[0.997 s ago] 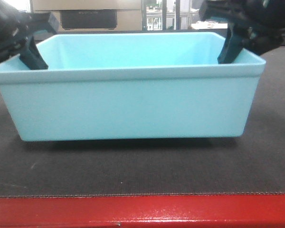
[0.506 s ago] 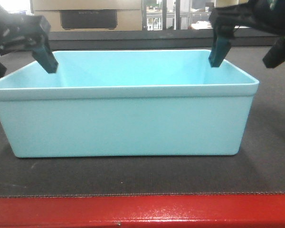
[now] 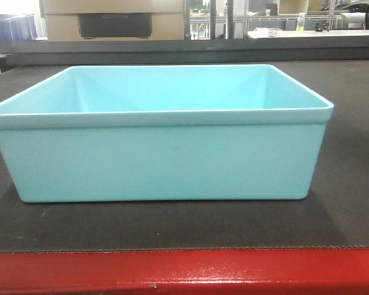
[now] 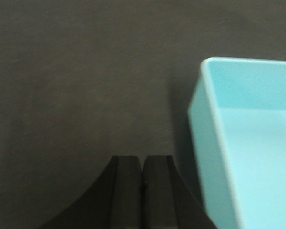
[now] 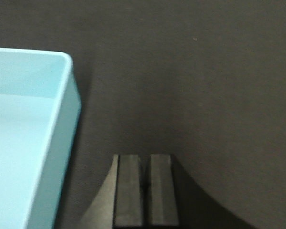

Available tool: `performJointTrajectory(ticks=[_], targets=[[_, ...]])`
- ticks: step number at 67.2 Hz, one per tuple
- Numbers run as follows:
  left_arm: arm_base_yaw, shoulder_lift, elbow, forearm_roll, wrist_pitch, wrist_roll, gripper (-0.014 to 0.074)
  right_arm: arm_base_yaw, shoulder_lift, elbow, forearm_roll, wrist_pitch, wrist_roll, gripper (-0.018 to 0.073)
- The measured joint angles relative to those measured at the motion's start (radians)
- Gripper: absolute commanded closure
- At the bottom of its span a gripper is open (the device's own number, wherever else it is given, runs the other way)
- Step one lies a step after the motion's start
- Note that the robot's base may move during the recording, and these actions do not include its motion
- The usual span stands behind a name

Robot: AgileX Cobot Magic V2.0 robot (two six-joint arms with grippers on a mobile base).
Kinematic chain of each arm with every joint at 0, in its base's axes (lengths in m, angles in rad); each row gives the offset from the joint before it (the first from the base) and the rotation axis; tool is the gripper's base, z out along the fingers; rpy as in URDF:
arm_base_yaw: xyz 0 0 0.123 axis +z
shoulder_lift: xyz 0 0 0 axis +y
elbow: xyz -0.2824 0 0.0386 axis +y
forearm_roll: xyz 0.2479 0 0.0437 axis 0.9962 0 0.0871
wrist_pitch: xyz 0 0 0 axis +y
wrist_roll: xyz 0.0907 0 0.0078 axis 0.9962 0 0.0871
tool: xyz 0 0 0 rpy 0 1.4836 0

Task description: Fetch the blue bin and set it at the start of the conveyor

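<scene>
The blue bin (image 3: 163,157), a light aqua tub, stands flat and empty on the dark textured belt of the conveyor start (image 3: 184,224), just behind its glossy red front edge. Neither gripper shows in the front view. In the left wrist view my left gripper (image 4: 143,160) is shut and empty above the belt, left of the bin's corner (image 4: 243,143). In the right wrist view my right gripper (image 5: 144,158) is shut and empty above the belt, right of the bin's corner (image 5: 33,138). Neither gripper touches the bin.
The belt (image 4: 76,81) stretches wide on both sides of the bin. Behind the conveyor stand a beige cabinet with a dark panel (image 3: 114,24), windows and a dark blue bin (image 3: 12,26) at the far left.
Both grippers let go of the bin's rim, lifted and left the front view. The bin dropped flat onto the belt and now stands still.
</scene>
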Motion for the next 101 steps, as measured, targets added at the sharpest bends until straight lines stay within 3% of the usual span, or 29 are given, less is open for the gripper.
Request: performJointTrajectory(ticks=[16,27,44,55,76,101], targets=[[0.038,-0.036,0.102,0.027,0.018,0.004,0.0707,-0.009,-0.011,0.111,-0.017,-0.016,0.0,0.0721],[0.038,-0.125,0.197,0.031,0.017,0.003,0.0707,-0.009,-0.084,0.265,-0.017,-0.109,0.0,0.0721],[0.038,-0.448,0.377,0.104,-0.029,0.003,0.0707,-0.009,-0.393,0.559,-0.019,-0.327,0.0,0.0721],[0.038,-0.696,0.452,0.147,-0.038,0.003,0.0707,-0.009,-0.637,0.669,-0.029,-0.377,0.0,0.0721],[0.038,-1.038,0.486,0.153,-0.045,0.005,0.0707,-0.01,-1.064,0.693,-0.074,-0.408,0.0,0.0721],[0.038,-1.056,0.486,0.155,-0.047,0.005,0.0707,-0.01,-1.099,0.698,-0.076,-0.409,0.0,0.0721]])
